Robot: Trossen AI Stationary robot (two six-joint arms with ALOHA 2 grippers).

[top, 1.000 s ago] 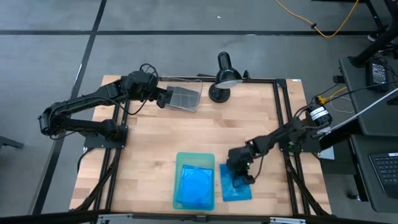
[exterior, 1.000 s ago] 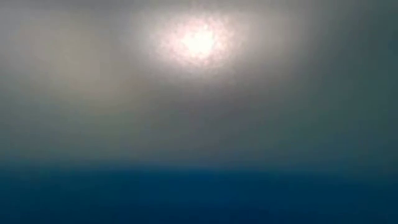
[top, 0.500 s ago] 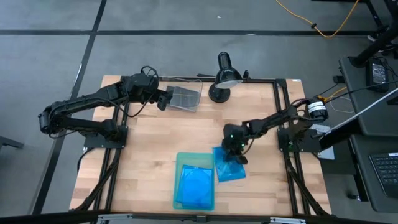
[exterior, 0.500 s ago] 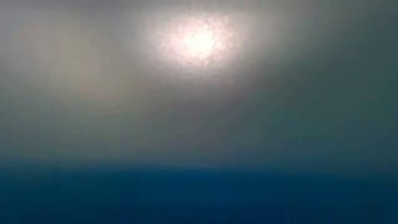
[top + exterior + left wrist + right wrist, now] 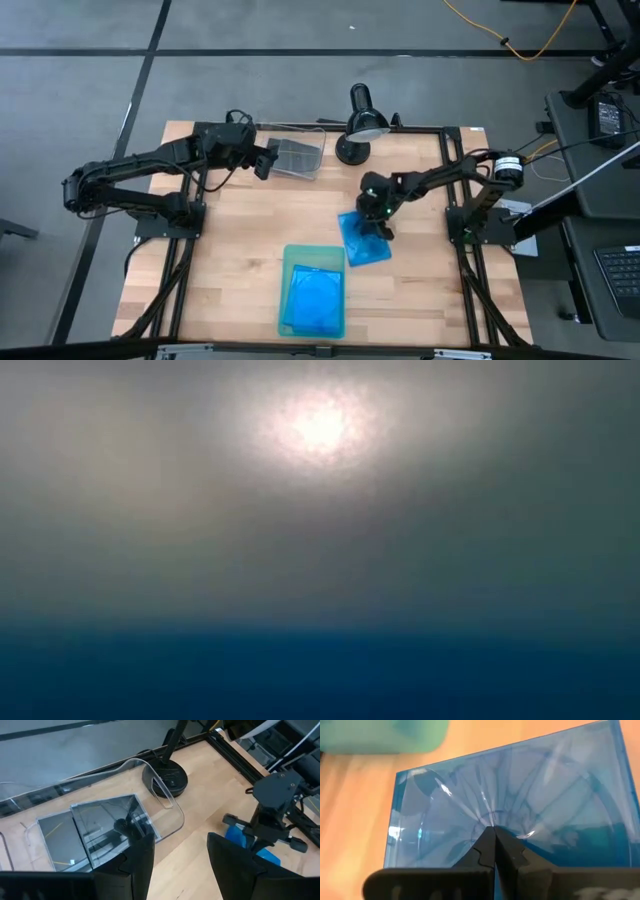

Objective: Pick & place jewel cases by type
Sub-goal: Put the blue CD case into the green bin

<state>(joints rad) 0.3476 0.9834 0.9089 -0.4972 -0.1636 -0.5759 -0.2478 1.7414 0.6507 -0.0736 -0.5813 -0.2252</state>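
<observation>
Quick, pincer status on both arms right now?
Left pincer: open, empty, beside the clear bin.
Right pincer: closed on a blue jewel case, sliding it along the table.

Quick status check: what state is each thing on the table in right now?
Right hand: shut on the blue jewel case.
Left hand: open, empty, at the clear bin.
Clear bin: upright, grey cases lying inside.
Green tray: flat, blue case in it.
Desk lamp: upright.
</observation>
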